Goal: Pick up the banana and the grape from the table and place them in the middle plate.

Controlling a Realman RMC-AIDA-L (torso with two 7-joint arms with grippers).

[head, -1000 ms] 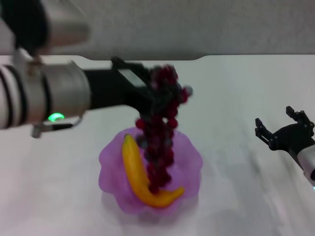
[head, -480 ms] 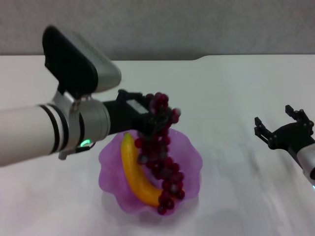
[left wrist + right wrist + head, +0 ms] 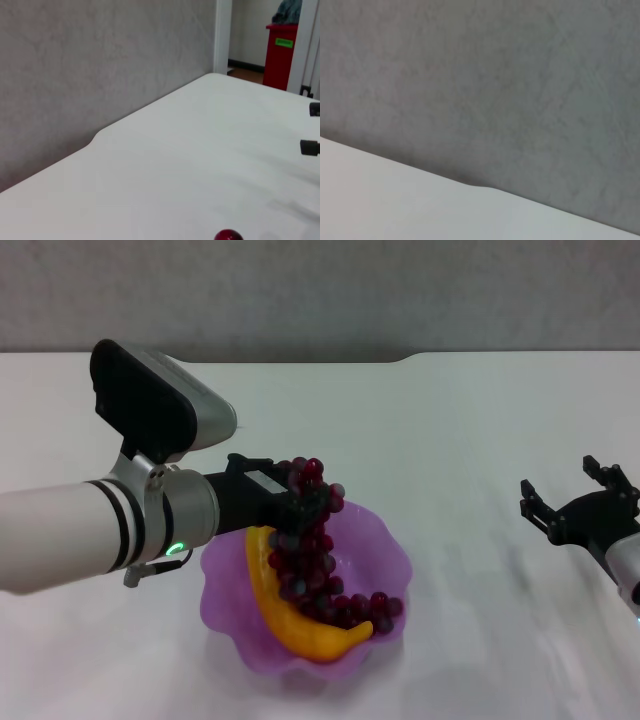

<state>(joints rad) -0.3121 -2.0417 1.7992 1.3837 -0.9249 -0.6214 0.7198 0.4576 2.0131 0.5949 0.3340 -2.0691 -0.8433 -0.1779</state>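
Middle plate (image 3: 225, 565): translucent light purple, scalloped rim; stands on the table (image 3: 450, 440) and serves here as the reference point.

Banana (image 3: 290, 625): yellow-orange, lies inside the middle plate, curving from the plate's far-left rim to its near side.

Grape (image 3: 310, 560): dark red-purple bunch. Its upper end is raised over the plate's far rim; its lower end trails down into the plate, across and beside the banana, with berries resting near the plate's near-right side. One red berry (image 3: 228, 235) shows at the edge of the left wrist view.

Left gripper (image 3: 285, 502): reaches in over the plate's far-left rim, closed on the upper end of the grape.

Right gripper (image 3: 580, 495): well to the right of the plate, apart from it, low over the table; fingers spread, nothing between them.

Wall (image 3: 495, 90): grey, behind the table's notched far edge, beyond the plate.

Red bin (image 3: 281, 47): far off beyond the table's end, in the left wrist view.
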